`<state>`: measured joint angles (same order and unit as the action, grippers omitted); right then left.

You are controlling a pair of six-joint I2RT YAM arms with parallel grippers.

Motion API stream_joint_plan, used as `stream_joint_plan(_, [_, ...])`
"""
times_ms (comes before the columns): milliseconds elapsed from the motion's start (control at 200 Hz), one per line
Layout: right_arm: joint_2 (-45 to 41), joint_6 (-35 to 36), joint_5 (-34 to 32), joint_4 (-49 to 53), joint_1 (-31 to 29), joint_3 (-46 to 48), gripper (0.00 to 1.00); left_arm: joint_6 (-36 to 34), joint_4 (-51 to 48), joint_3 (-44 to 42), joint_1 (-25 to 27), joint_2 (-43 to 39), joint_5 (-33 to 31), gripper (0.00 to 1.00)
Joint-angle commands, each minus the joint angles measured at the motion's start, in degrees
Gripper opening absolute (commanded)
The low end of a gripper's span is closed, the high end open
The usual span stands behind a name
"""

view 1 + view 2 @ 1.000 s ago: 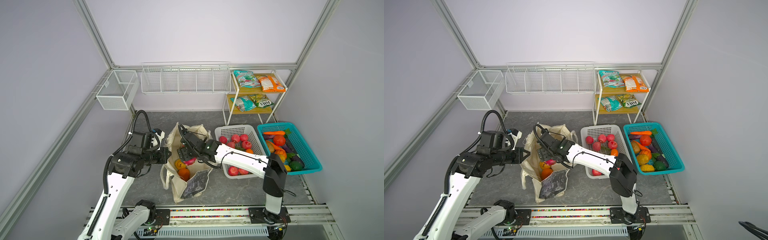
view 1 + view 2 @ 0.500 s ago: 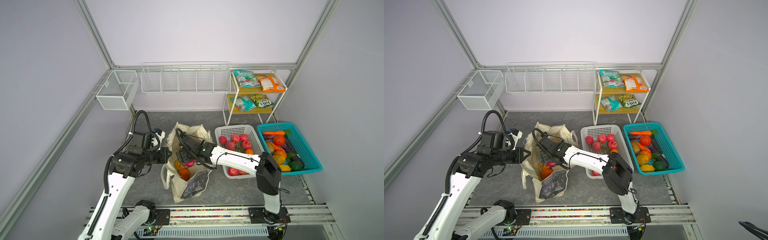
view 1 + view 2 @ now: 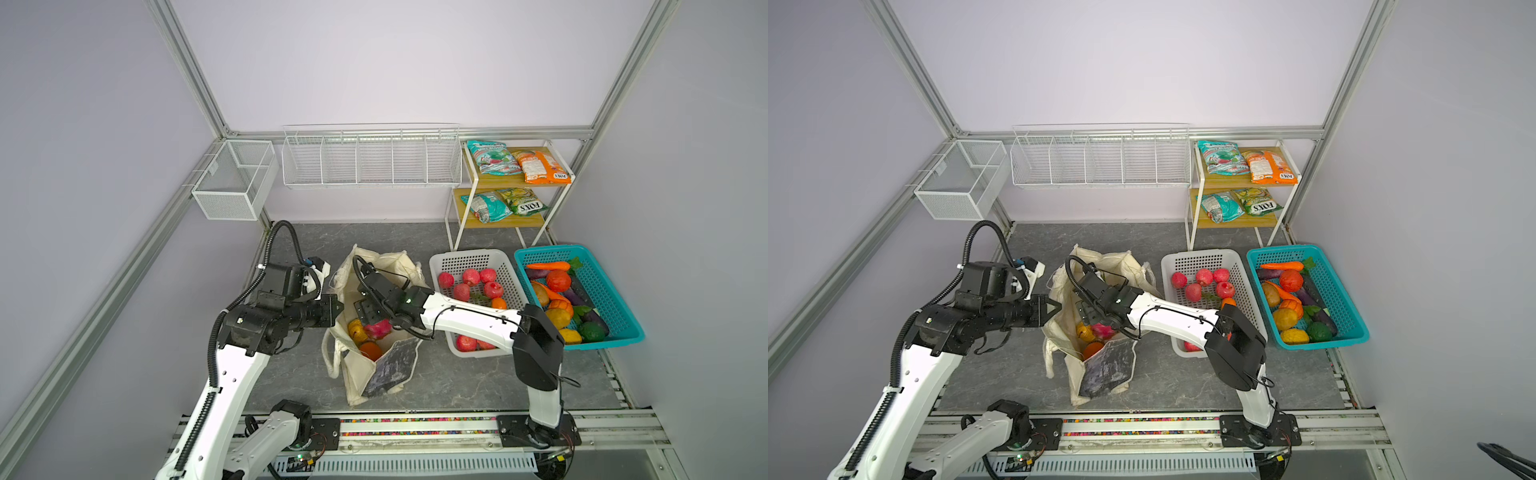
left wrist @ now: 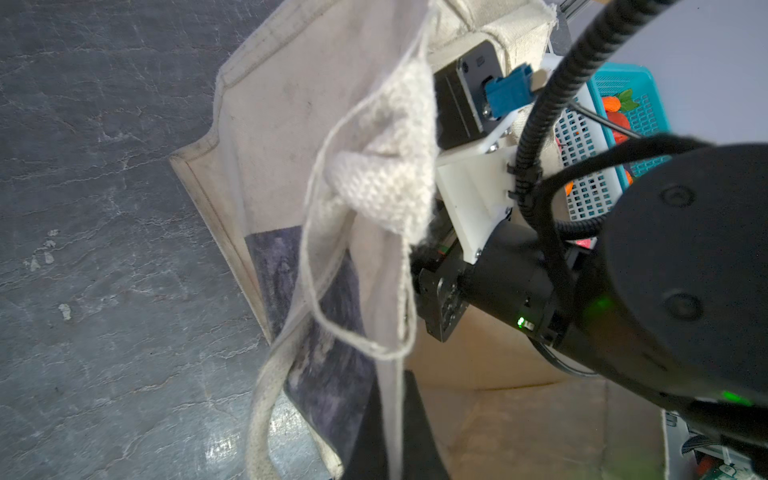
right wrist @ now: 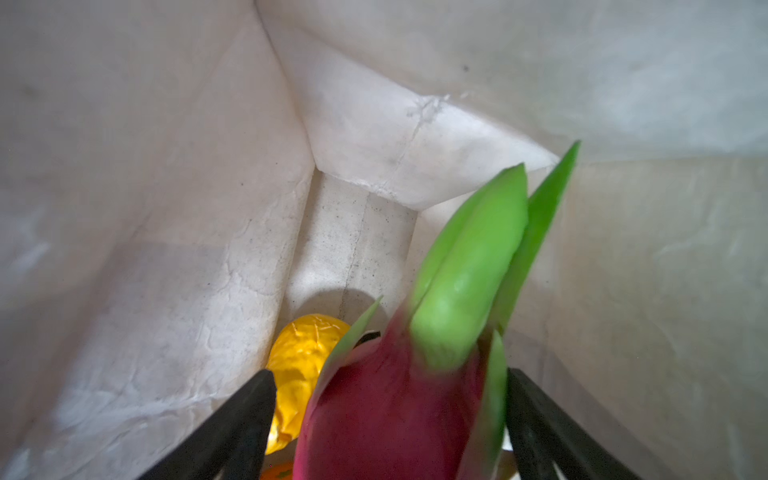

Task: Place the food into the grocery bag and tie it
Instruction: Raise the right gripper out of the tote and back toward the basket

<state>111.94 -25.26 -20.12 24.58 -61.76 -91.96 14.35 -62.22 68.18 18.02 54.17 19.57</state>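
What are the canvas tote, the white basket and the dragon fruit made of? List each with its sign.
The canvas tote: woven cream cloth, matte; visible weave, stitched seams, soft folds. The white basket: likely moulded plastic, smooth; regular perforated walls. The dragon fruit: probably a plastic or foam replica; smooth, faintly glossy pink skin and green tips, though blurred.

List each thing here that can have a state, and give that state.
bag: standing, mouth open
left gripper: shut on the bag's rim
right gripper: part shut around the dragon fruit, inside the bag
dragon fruit: between the right gripper's jaws, in the bag
orange: lying in the bag
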Motion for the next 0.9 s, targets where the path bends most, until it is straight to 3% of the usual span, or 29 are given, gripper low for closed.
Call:
stream_joint_plan(0, [-4.4,1.0,-0.4,0.5,-0.3,-1.7,0.87,-0.6,1.4,-0.3,0.2,-0.5,1.0,0.0])
stream_joint_plan(295, [-11.0,2.7,0.1,7.7,-0.6,-10.3,0.87,-0.5,1.5,-0.3,0.2,-0.3,0.9,0.0])
stream_joint_plan(550, [-18.9,4.2,-0.5,8.3,-0.7,-11.2,0.87,-0.6,1.3,-0.3,0.2,-0.2,0.6,0.0])
stream_joint_plan(740, [-27.1,4.9,-8.7,10.1,0.0,-7.2,0.87,-0.4,1.1,-0.2,0.2,0.0,0.2,0.0])
stream_joint_plan(820, [-30.9,0.4,-13.7,13.5,1.9,-4.1,0.88,-0.5,0.8,0.1,0.2,0.1,0.1,0.0])
stream_joint_plan(895, [-33.6,-1.9,-14.2,15.7,4.8,-0.8,0.88,-0.5,0.8,0.0,0.1,0.1,-0.1,0.0])
